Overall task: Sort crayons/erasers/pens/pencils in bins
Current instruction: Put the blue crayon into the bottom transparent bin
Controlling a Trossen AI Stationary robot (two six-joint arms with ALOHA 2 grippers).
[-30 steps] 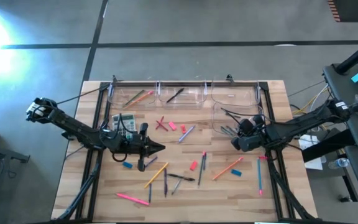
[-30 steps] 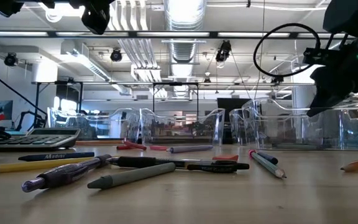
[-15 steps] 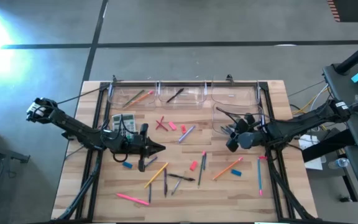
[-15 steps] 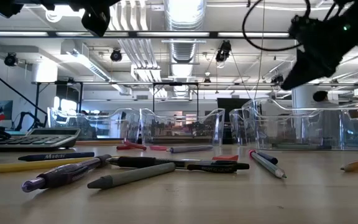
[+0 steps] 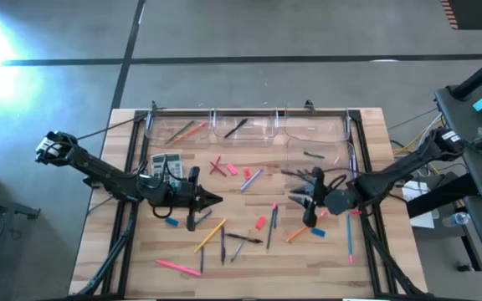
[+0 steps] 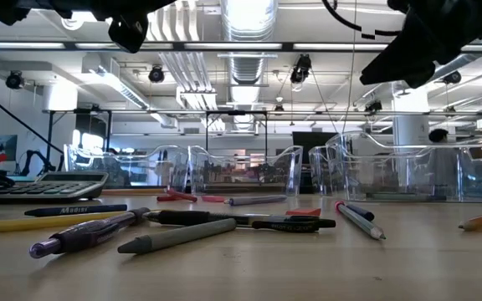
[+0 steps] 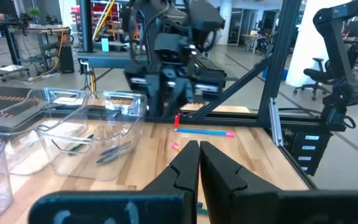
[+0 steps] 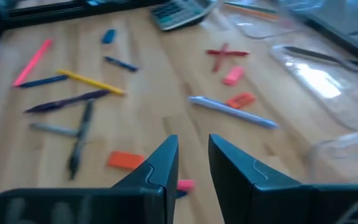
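Pencils, pens and erasers lie loose on the wooden table: an orange pencil (image 5: 210, 235), a dark pen (image 5: 249, 240), a pink eraser (image 5: 260, 222) and a blue eraser (image 5: 318, 232). Three clear bins (image 5: 243, 127) line the far edge. A fourth bin (image 5: 320, 159) on the right holds dark pens. My right gripper (image 5: 297, 197) hovers above the table's middle, on the near side of that bin, open and empty (image 8: 193, 155). My left gripper (image 5: 213, 198) waits shut (image 7: 199, 149) near the calculator, above the table.
A grey calculator (image 5: 166, 165) lies on the left by the left arm. A lilac pen (image 8: 232, 112), two crossed red sticks (image 8: 227, 53) and a pink eraser (image 8: 234, 76) lie ahead of my right gripper. A blue-and-pink pencil (image 5: 349, 234) lies near the right edge. Black frame struts run along both table sides.
My right gripper has moved away from the right-hand bin, toward the table's left and near edges, and has risen to the top of the low view. The left arm has kept still.
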